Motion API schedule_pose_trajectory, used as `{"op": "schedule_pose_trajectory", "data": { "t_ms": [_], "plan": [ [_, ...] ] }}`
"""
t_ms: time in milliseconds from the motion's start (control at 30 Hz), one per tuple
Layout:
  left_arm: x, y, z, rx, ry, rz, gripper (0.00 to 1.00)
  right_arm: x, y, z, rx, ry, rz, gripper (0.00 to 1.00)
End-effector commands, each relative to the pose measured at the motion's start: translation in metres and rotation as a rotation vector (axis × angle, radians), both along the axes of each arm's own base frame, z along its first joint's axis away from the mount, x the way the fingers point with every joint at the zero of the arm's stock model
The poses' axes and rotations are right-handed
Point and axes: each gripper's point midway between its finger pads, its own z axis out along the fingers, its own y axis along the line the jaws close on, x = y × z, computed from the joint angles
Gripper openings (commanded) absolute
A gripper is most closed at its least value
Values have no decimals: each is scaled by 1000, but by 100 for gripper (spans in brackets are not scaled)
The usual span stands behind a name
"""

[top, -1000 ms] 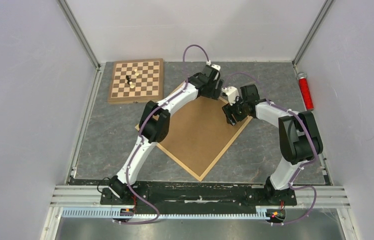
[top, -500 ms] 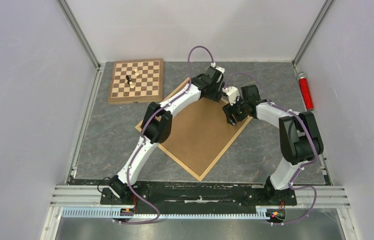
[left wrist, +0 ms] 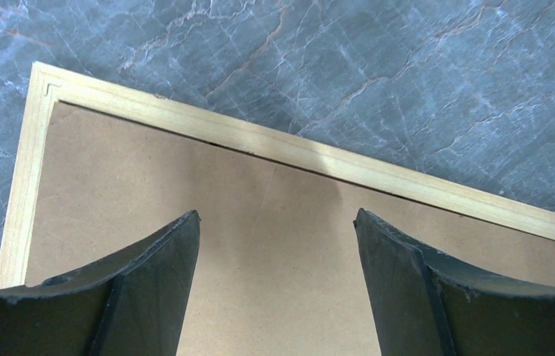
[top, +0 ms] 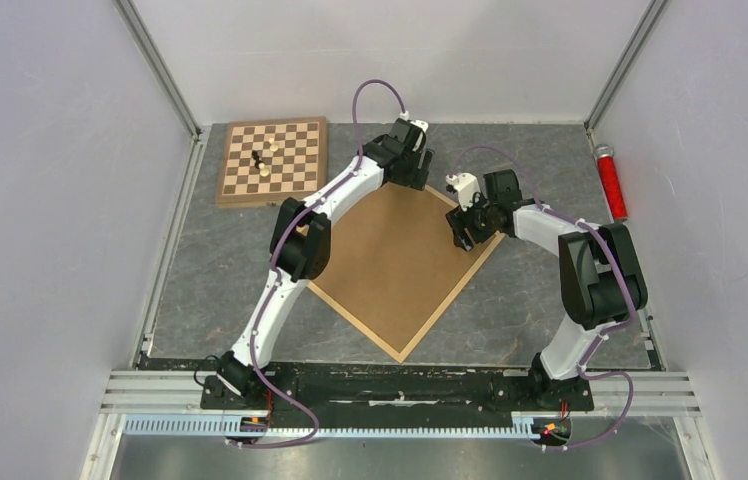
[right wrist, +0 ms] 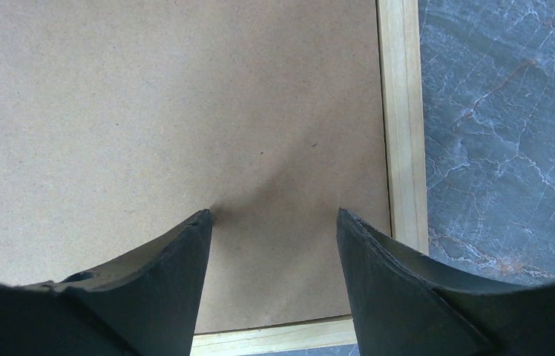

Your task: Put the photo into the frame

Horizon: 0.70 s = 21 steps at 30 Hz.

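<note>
The light wood frame (top: 350,319) lies flat on the table as a diamond, filled by a brown backing board (top: 390,265). The photo is not in view. My left gripper (top: 416,178) is open and empty over the frame's far corner. In the left wrist view it (left wrist: 277,216) hangs above the board (left wrist: 274,282), just inside the frame's edge (left wrist: 319,152). My right gripper (top: 460,235) is open and empty, low over the board near the frame's right corner. In the right wrist view it (right wrist: 274,213) sits over the board (right wrist: 148,111), with the frame border (right wrist: 402,111) beside it.
A checkered chessboard (top: 290,185) with a few pieces (top: 262,162) lies at the far left. A red cylinder (top: 610,182) lies by the right wall. Grey walls and metal rails enclose the marble-patterned table (top: 220,270).
My left arm has moved slightly left and back, and its gripper still sits over the frame's far corner. The right arm and the frame have stayed in place.
</note>
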Motion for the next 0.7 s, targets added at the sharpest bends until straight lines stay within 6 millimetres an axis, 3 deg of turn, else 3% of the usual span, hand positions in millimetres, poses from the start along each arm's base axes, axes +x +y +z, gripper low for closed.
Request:
{"op": "schedule_pose_trajectory", "data": {
  "t_ms": [0, 133, 233, 433, 500, 567, 667],
  "plan": [
    [11, -17, 77, -90, -148, -38, 84, -94, -18, -69, -68, 388, -20, 66],
    [13, -17, 73, -80, -154, -46, 84, -95, -19, -70, -68, 392, -21, 66],
    [6, -18, 52, -67, -99, -63, 84, -95, -18, -71, -64, 396, -20, 66],
    [-31, 2, -40, 84, 143, -108, 83, -96, -18, -70, -58, 397, -21, 66],
    [-41, 9, -58, 120, 187, -118, 83, -95, -18, -69, -54, 396, -22, 66],
    [-41, 12, -60, 134, 184, -119, 83, -95, -18, -69, -54, 398, -23, 66],
    [-31, 9, -38, 119, 120, -121, 83, -94, -18, -69, -54, 399, -23, 66]
  ]
}}
